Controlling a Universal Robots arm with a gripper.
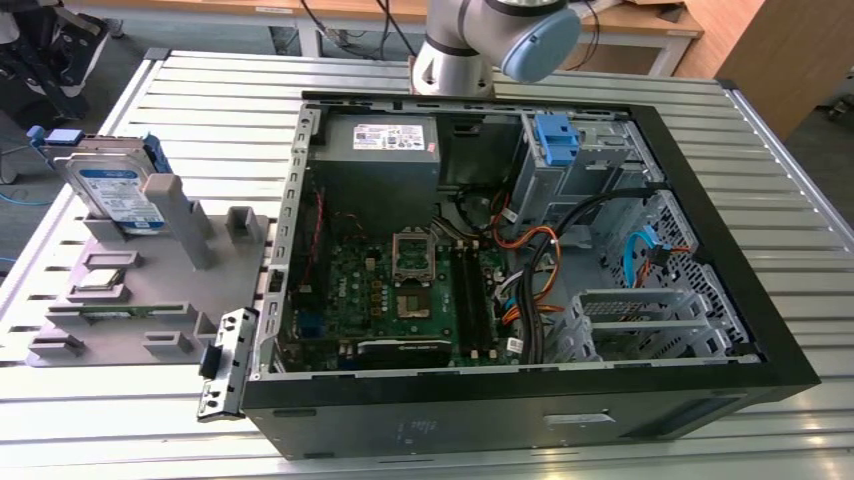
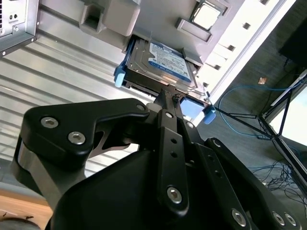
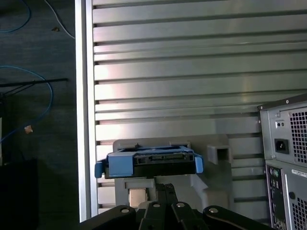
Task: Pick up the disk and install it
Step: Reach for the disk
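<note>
**Robot arm lining up on a hard drive beside an opened computer.** At the exterior view's left, the disk [image 1: 112, 190] is standing on edge in a slot of the grey parts fixture [image 1: 147, 310]. Its blue-and-white label is facing the camera and its blue bracket is showing along its sides. It is leaning slightly by a grey post [image 1: 187, 225], and nothing is gripping it. Just beside the fixture, the open computer case [image 1: 534, 420] is lying on its side on the slatted metal table [image 1: 200, 90], with the grey power-supply box [image 1: 380, 145] sitting in its far corner. Behind that corner the robot arm [image 1: 501, 40] is rising out of the picture. Further toward the exterior view's right, a bare blue bracket [image 1: 553, 140] is sitting at the far end of the case, and a metal drive cage [image 1: 641, 315] is lying nearer the camera.

In the first wrist view the gripper [image 3: 165, 187] is pointing toward the disk's connector edge from a distance, its fingertips drawn together and carrying nothing.

By the look of it, the work is sitting at its opening step, the approach for the pick-up, with no drive yet going into the case. Taking hold would call for the jaws spreading wider than the drive is thick. They would also need squaring to its exposed upper edge, and the lift would have to run along the slot so the bracket is not catching on the post.
</note>
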